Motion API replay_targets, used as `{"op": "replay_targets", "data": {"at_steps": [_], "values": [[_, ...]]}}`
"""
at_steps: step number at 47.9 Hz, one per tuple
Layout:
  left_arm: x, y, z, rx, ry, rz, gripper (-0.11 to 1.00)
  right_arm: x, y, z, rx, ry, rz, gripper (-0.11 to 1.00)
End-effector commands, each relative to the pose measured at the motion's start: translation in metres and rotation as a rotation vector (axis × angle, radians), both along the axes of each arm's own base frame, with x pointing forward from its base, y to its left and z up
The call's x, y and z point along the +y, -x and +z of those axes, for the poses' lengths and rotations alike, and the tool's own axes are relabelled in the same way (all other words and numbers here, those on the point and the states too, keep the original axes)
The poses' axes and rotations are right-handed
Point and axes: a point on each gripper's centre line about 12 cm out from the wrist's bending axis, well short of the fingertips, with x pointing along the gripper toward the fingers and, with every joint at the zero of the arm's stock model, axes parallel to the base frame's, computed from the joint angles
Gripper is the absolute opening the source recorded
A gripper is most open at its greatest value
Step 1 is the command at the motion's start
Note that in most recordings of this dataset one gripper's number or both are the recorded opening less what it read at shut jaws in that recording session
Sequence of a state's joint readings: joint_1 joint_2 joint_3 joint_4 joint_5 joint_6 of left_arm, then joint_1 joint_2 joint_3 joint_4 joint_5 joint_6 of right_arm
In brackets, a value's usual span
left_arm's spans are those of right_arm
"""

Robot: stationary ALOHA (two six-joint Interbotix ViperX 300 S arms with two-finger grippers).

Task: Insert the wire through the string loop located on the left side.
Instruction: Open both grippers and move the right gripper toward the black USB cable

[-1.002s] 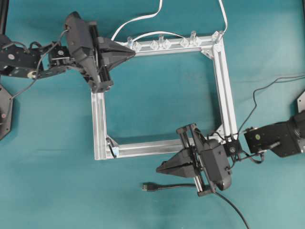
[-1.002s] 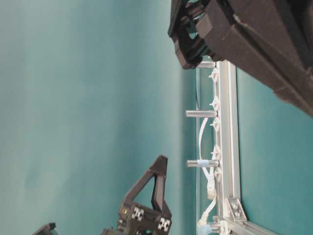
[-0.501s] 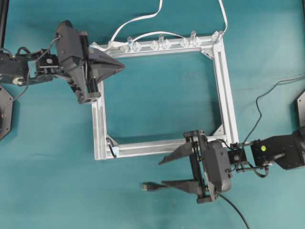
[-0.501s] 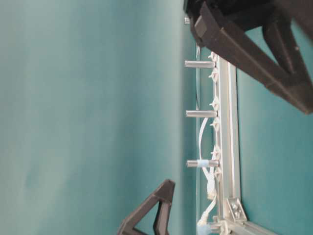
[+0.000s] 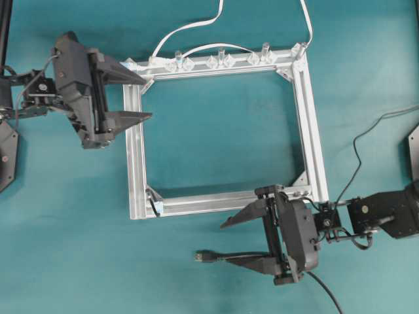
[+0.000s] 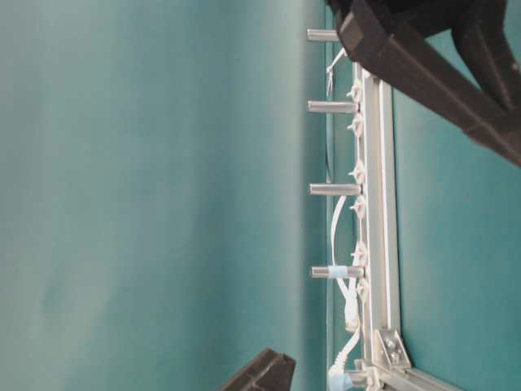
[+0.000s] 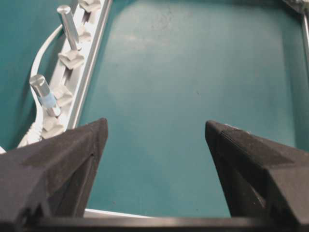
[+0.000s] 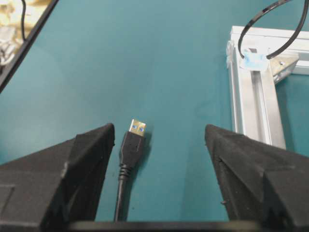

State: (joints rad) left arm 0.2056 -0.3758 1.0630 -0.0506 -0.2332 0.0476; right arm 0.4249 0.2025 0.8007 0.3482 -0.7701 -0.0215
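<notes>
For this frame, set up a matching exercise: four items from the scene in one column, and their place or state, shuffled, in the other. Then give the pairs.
Items:
1. wire
2. string loop
3. left gripper
4. white cable

Places or states:
A. open, over the frame's left rail near the top-left corner
B. plug lying on the teal cloth between the open fingers of the right gripper
C. running off the top edge of the overhead view
D. at the frame's bottom-left corner bracket

Pairs: 1-B, 2-D, 3-A, 4-C
</notes>
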Motion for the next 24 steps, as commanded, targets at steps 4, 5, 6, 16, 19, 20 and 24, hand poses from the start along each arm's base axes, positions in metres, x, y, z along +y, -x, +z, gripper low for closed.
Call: {"op": "replay_targets", "data": {"at_steps": [4,5,6,16,19,20,24], "values": [[-0.003,0.002,0.006,-0.019,0.003,-0.004,0.83,0.001,-0.003,0.009,-0.021,-0.015,-0.02,0.78],[-0.003,0.002,0.005,-0.016,0.004,-0.004,0.83,0.002,-0.003,0.008,-0.018,-0.016,-0.023,0.78],[-0.003,0.002,0.005,-0.013,0.004,-0.004,0.83,0.002,-0.003,0.007,-0.014,-0.014,-0.026,0.78],[-0.004,0.004,0.001,0.001,0.008,-0.006,0.83,0.005,-0.004,-0.001,0.011,-0.005,-0.033,0.78],[-0.004,0.005,0.0,0.004,0.008,-0.006,0.83,0.006,-0.005,-0.003,0.022,-0.004,-0.029,0.78],[-0.003,0.005,0.0,0.004,0.011,-0.003,0.83,0.007,-0.006,-0.003,0.024,-0.005,-0.028,0.78],[-0.003,0.006,0.0,0.006,0.01,-0.004,0.83,0.009,-0.008,-0.005,0.04,-0.005,-0.022,0.78]]}}
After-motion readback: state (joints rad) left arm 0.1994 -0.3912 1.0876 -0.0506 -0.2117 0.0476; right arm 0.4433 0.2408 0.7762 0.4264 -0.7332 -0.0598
